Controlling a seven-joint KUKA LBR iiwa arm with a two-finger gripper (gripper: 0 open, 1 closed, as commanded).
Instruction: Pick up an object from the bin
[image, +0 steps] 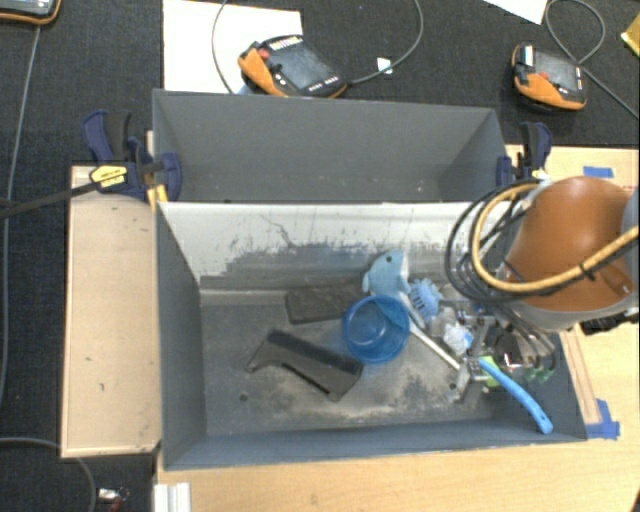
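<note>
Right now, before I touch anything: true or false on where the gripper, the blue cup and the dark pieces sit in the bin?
1. The gripper is at the right side of the grey metal bin, near a slim blue plastic stick. True.
2. The round blue plastic cup lies near the bin's middle, left of the gripper. True.
3. The flat dark grey rectangular block sits inside the cup. False: it lies on the bin floor, left of the cup.
4. The black angled piece lies right of the gripper. False: it lies left of the cup.
</note>
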